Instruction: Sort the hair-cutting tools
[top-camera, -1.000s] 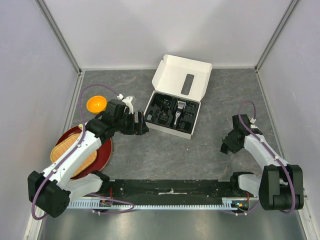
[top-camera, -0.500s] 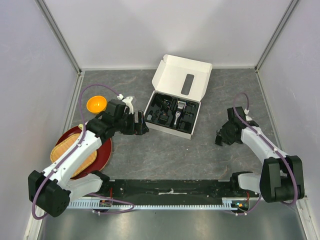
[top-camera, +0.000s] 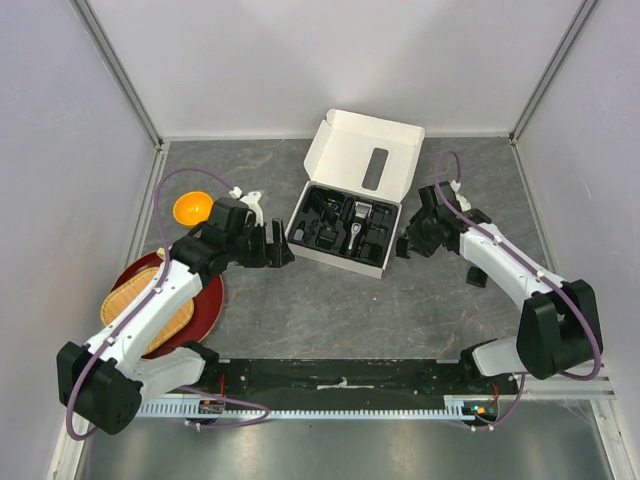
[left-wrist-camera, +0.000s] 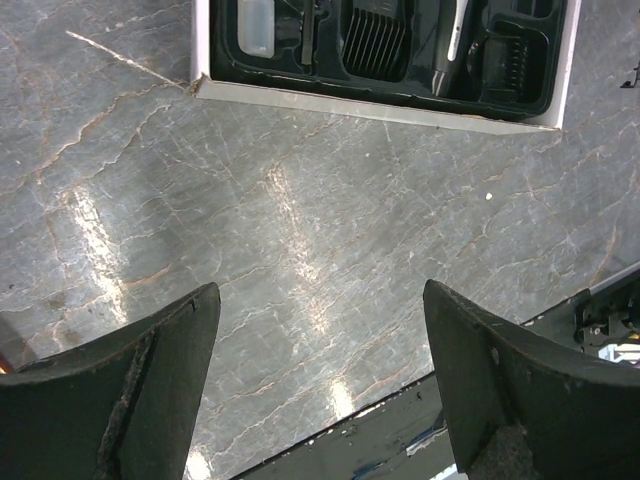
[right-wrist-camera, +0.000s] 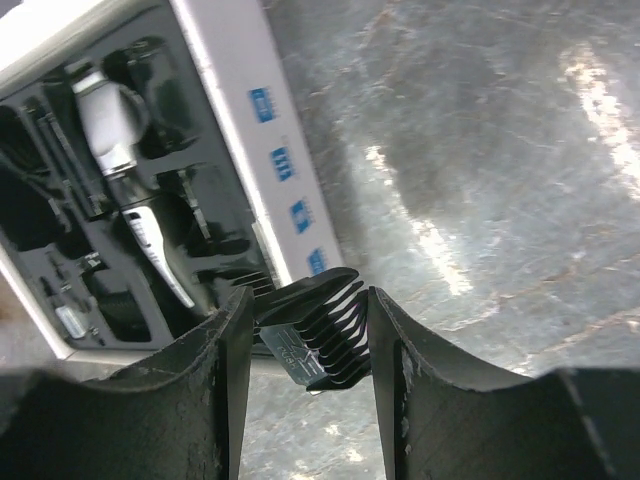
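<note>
Guard comb (right-wrist-camera: 318, 335) gripped beside the box

The right gripper (right-wrist-camera: 305, 315) has its jaws closed on one black comb, teeth pointing out past the fingertips. It hangs above the table (top-camera: 330, 300), just off the right wall of the white box (right-wrist-camera: 270, 130). In the top view this gripper (top-camera: 410, 243) sits close beside the box's right edge. Inside the box's black tray lie the clipper (right-wrist-camera: 110, 130), another comb (left-wrist-camera: 375, 45) and a clear bottle (left-wrist-camera: 255, 25). The left gripper (left-wrist-camera: 318, 300) hovers over bare table on the box's left side, jaws wide apart and holding nothing. An orange bowl (top-camera: 192, 209) stands behind the left arm, well apart from the box.
</note>
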